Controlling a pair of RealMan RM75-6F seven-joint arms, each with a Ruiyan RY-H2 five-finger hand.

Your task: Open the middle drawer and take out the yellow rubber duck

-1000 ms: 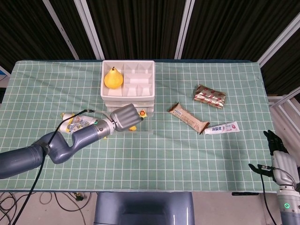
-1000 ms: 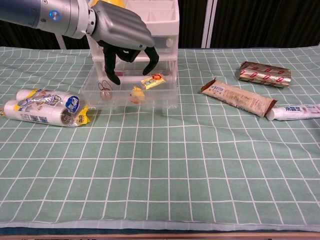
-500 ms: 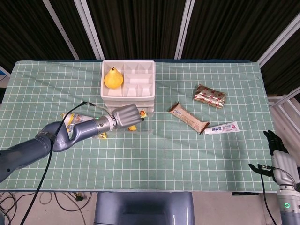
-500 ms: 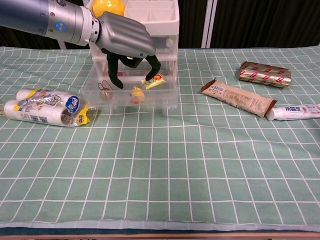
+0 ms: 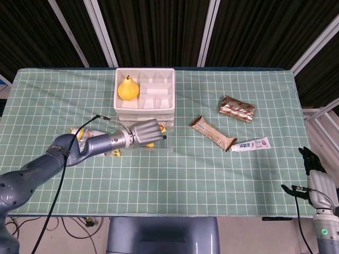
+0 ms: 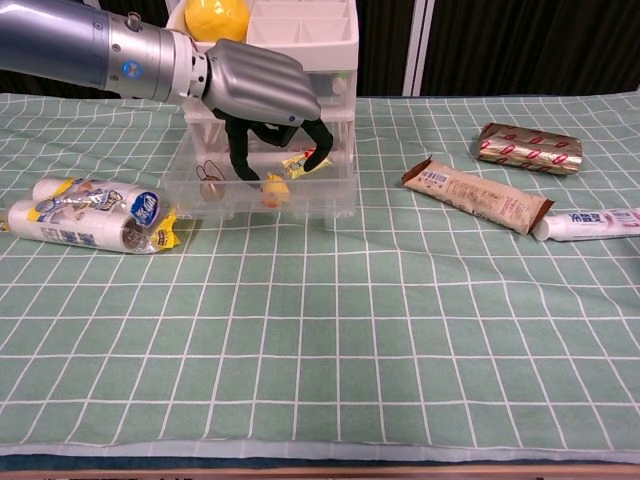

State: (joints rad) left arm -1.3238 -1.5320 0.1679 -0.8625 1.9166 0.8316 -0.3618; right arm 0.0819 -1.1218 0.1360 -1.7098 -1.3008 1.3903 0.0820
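Observation:
The white drawer unit (image 5: 145,95) stands at the back of the table with its clear middle drawer (image 6: 262,195) pulled out toward me. The yellow rubber duck (image 6: 273,190) lies on the drawer floor near its front wall. My left hand (image 6: 262,95) reaches down into the drawer, its dark fingertips (image 6: 247,172) spread on either side of the duck; a finger may touch it, but it holds nothing. In the head view the left hand (image 5: 144,132) covers most of the duck (image 5: 150,144). My right hand (image 5: 312,174) hangs off the table's right edge, its fingers too small to judge.
A yellow snack packet (image 6: 306,162) and a small ring-shaped item (image 6: 209,178) also lie in the drawer. A pear (image 5: 127,88) sits on top of the unit. A wrapped roll (image 6: 90,215) lies left of the drawer; a brown bar (image 6: 476,195), foil pack (image 6: 529,146) and toothpaste (image 6: 590,224) lie right.
My left hand has dropped lower into the drawer and shifted slightly right, bringing its fingertips down around the duck. The duck and the drawer have stayed in place.

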